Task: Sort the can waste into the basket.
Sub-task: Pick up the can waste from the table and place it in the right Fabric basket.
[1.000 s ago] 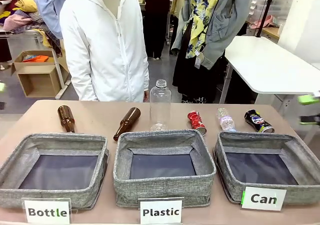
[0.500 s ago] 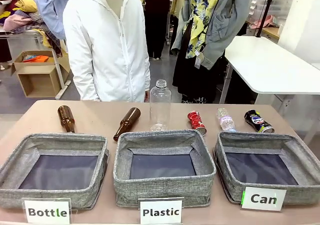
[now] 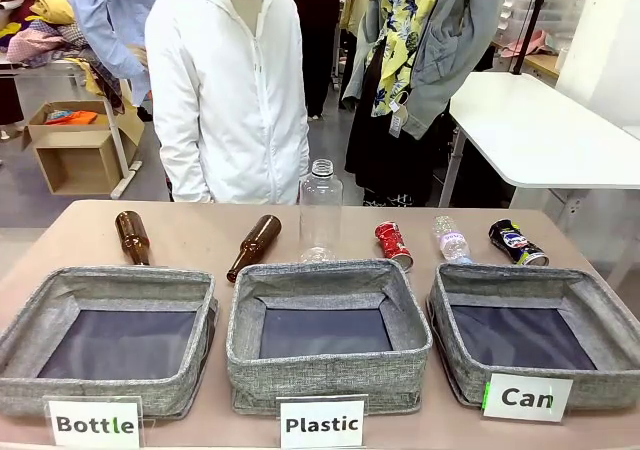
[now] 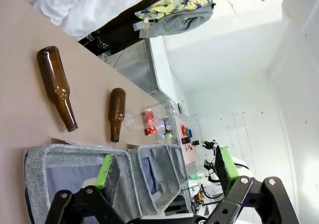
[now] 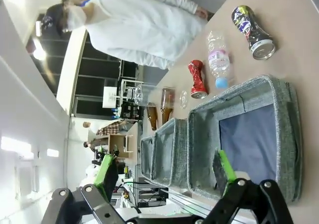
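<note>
Your left claw (image 4: pixel 167 169) is spread wide and empty, with both cans far beyond it, past the brown bottles (image 4: pixel 56 87). Your right claw (image 5: pixel 164 171) is also wide and empty. The basket (image 5: pixel 286 134) sits directly ahead of its fingertips, and both cans lie on the tabletop (image 5: pixel 299 12) past the basket's far wall: the red can (image 5: pixel 197 78) to 1 side, the black can (image 5: pixel 252 26) to the other. Watch the small plastic bottle (image 5: pixel 217 59) lying between the 2, since wide jaws could catch or shove it. The dented cans lie on their sides and may roll. A release off to the side could land in the neighbouring Plastic bin (image 3: pixel 330 375). You cannot tell whether the red can touches that bottle, and the upright clear bottle (image 3: pixel 320 210) is faint from the wrist.
</note>
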You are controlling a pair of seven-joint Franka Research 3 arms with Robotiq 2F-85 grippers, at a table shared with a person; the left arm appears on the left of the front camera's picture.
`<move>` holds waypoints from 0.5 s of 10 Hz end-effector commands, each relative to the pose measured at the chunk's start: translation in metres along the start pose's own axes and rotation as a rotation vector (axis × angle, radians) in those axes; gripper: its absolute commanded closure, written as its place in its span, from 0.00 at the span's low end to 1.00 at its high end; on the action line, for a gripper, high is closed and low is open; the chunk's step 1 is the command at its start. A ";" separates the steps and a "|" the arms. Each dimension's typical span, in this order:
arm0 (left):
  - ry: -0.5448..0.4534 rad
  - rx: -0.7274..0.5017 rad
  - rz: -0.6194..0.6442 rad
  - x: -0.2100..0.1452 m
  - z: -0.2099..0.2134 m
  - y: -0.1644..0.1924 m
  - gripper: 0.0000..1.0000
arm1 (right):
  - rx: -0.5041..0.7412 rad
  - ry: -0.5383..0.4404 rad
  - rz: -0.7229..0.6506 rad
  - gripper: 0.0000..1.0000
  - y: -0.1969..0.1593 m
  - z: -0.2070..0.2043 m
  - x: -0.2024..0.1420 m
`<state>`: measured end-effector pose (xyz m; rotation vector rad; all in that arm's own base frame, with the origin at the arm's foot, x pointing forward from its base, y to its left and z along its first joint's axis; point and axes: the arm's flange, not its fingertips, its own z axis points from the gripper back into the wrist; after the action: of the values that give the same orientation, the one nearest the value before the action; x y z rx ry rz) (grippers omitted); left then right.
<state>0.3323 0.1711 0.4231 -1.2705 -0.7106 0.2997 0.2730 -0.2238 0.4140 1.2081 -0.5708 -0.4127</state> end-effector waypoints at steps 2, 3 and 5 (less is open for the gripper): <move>0.015 -0.007 -0.017 -0.001 0.002 0.001 0.00 | 0.000 0.000 0.000 0.00 0.000 0.000 0.000; 0.015 -0.007 -0.017 -0.001 0.002 0.001 0.00 | -0.056 0.040 0.065 0.00 0.021 -0.016 -0.001; 0.015 -0.007 -0.017 -0.001 0.002 0.001 0.00 | -0.205 0.126 0.191 0.00 0.071 -0.064 0.003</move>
<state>0.3312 0.1709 0.4225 -1.2741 -0.7019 0.2947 0.3013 -0.1809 0.4445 1.0728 -0.5401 -0.2796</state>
